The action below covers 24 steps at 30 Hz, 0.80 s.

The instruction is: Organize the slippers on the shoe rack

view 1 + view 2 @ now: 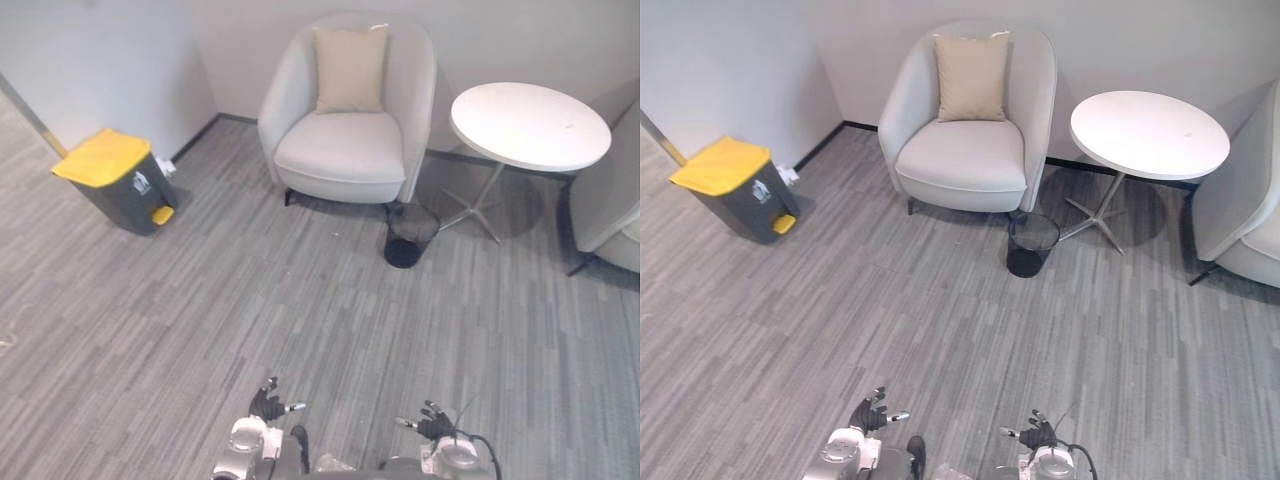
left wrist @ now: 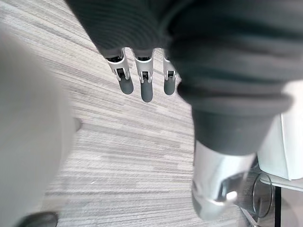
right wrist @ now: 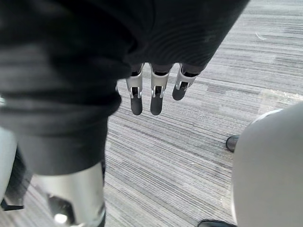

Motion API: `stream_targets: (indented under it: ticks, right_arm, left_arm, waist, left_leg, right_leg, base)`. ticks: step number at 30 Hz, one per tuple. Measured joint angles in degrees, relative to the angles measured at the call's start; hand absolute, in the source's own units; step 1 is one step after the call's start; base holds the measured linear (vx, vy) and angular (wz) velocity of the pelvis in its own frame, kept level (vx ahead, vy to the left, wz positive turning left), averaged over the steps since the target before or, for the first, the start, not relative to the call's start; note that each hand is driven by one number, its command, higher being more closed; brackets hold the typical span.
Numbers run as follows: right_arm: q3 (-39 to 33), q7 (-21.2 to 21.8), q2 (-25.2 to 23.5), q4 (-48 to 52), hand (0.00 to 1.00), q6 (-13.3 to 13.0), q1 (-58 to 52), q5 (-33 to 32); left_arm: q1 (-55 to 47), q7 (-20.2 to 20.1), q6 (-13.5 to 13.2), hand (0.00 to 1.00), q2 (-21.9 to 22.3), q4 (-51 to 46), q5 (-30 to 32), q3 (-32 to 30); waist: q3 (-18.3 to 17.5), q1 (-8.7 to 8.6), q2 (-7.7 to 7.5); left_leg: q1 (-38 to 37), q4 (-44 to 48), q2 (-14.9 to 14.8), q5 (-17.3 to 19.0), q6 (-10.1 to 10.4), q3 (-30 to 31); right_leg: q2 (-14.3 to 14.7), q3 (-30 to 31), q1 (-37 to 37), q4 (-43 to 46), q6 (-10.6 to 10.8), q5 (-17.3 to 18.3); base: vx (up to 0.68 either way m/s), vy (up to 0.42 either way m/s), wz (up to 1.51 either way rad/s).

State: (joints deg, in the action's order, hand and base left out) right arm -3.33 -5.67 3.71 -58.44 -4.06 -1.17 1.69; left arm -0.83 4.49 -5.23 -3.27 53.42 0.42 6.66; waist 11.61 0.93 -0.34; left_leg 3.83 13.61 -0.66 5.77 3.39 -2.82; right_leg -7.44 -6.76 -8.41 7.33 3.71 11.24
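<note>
Slippers and shoe rack — not in sight, so progress cannot be judged. My left hand (image 1: 268,405) and right hand (image 1: 432,424) hang low, fingers relaxed, empty — armchair (image 1: 350,120), round table (image 1: 530,125), mesh wastebasket (image 1: 410,235), yellow-lidded bin (image 1: 115,180) ahead.

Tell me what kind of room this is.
Probably an office lounge or waiting corner: a pale armchair with a beige cushion, a round white side table, grey carpet, and a yellow-lidded pedal bin by the wall.

We see grey striped flooring (image 1: 200,300), a pale armchair (image 1: 345,120) beside a round white table (image 1: 530,125), and perhaps a second chair (image 1: 610,200).
</note>
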Motion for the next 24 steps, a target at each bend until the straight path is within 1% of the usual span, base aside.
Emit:
stream_targets:
  ticks: [1,4,6,7,8,9,11,13,14,15,17,24]
  right_arm:
    - [-0.1,0.0,-0.3,0.0,0.00,0.0,-0.1,0.1]
    - [0.0,0.0,-1.0,0.0,0.00,-0.1,0.1,0.1]
    - [0.0,0.0,-1.0,0.0,0.00,-0.1,0.4,0.1]
    - [-0.1,0.0,-0.8,-0.1,0.00,0.0,0.3,0.1]
    - [-0.3,0.0,-0.8,-0.5,0.00,-0.1,0.2,-0.1]
    - [-0.6,0.0,-0.9,-0.5,0.00,-0.1,0.2,-0.1]
    - [-1.0,0.0,-0.9,-0.9,0.00,-0.1,0.2,0.0]
    - [-1.1,0.1,-0.8,-1.4,0.00,0.0,-0.2,0.1]
    - [-1.1,0.1,-0.8,-1.8,0.00,0.1,-0.2,0.1]
    - [-1.4,0.1,-0.6,-2.4,0.00,0.1,-0.1,0.1]
    - [-3.2,0.1,-0.7,-2.7,0.00,0.1,-0.1,-0.1]
    - [-6.1,0.1,-0.9,-3.4,0.00,0.2,-0.3,-0.7]
  left_arm:
    - [-0.1,0.1,0.0,0.00,-0.4,0.2,-0.2,-0.1]
    - [-0.3,0.3,-0.1,0.00,-0.5,0.9,-0.7,-1.2]
    - [-0.2,0.3,-0.2,0.00,-0.5,1.5,-1.0,-1.2]
    - [0.1,0.3,-0.2,0.00,-0.5,2.4,-1.2,-1.2]
    - [0.1,0.3,-0.2,0.00,-0.5,2.6,-1.3,-1.2]
    - [0.2,0.2,-0.3,0.00,-0.5,2.7,-1.3,-1.2]
    - [0.3,0.3,-0.3,0.00,-0.1,2.9,-1.7,-1.2]
    - [0.3,0.3,-0.3,0.00,-0.1,3.4,-1.7,-1.2]
    - [0.3,0.3,-0.3,0.00,-0.1,3.4,-1.7,-1.3]
    - [0.2,0.4,-0.3,0.00,-0.1,3.8,-1.7,-1.3]
    - [0.2,0.4,-0.3,0.00,-0.2,4.7,-1.8,-1.3]
    - [0.1,0.3,-0.4,0.00,-0.3,4.8,-2.6,-1.3]
  waist:
    - [-0.3,0.12,-0.56]
    - [-0.6,0.63,-0.73]
    - [-0.6,0.59,-0.43]
    - [-0.6,0.19,-0.38]
    - [-0.7,-0.30,-0.64]
    - [-0.8,-0.41,-0.82]
    - [-0.9,-0.52,-0.94]
    - [-2.0,-0.52,-1.53]
    - [-2.3,-0.29,-1.49]
    - [-2.7,-0.07,-1.10]
    - [-2.9,-0.44,-0.67]
    - [-3.3,-0.42,-0.62]
  left_leg:
    - [-1.4,-1.6,0.2,-0.2,-0.4,-1.4]
    - [-4.7,-4.6,-0.3,-0.3,-0.5,-4.8]
    - [-5.6,-5.5,-0.8,-0.3,-0.5,-6.1]
    - [-5.9,-5.6,-1.6,-0.3,-0.5,-6.0]
    - [-6.0,-5.6,-2.0,-0.3,-0.5,-6.0]
    - [-6.0,-5.6,-2.0,-0.3,-0.5,-6.0]
    - [-6.0,-5.6,-1.7,-0.3,-0.5,-6.1]
    - [-6.1,-7.4,-0.8,-1.2,-1.0,-7.0]
    - [-6.1,-7.9,-0.7,-1.5,-1.1,-7.5]
    - [-6.3,-9.0,-0.6,-2.2,-1.1,-8.1]
    - [-6.5,-10.4,-0.6,-3.3,-1.1,-8.3]
    - [-8.3,-13.7,-0.7,-5.6,-0.9,-7.4]
  right_leg:
    - [-0.4,1.2,0.0,-0.3,0.2,-0.2]
    - [-0.5,4.2,0.6,1.0,0.4,-0.5]
    - [-0.1,4.0,2.9,4.7,0.6,-0.6]
    - [0.2,2.6,4.7,8.3,0.6,-0.6]
    - [-0.1,0.7,5.7,10.4,0.6,-0.6]
    - [-0.3,0.3,5.9,10.6,0.6,-0.6]
    - [-0.7,-0.6,5.9,10.1,0.6,-0.6]
    - [-1.0,-0.6,3.9,3.8,1.2,-1.0]
    - [-1.1,-0.7,3.4,2.2,1.1,-1.3]
    - [-0.9,-0.7,2.3,-1.4,1.2,-2.9]
    - [-0.5,-0.7,1.5,-4.3,1.1,-4.7]
    - [0.0,-1.2,0.8,-4.8,1.2,-5.1]
  base:
    - [0.09,0.068,-0.46]
    - [0.06,0.026,-0.61]
    - [0.02,-0.009,-0.52]
    - [-0.01,-0.037,-0.15]
    - [-0.01,-0.041,-0.10]
    - [-0.01,-0.035,-0.04]
    - [-0.01,0.000,-0.07]
    - [-0.01,0.010,-0.14]
    - [0.00,0.004,-0.23]
    - [-0.01,0.007,-0.20]
    - [-0.04,0.009,-0.10]
    - [-0.04,-0.019,0.04]
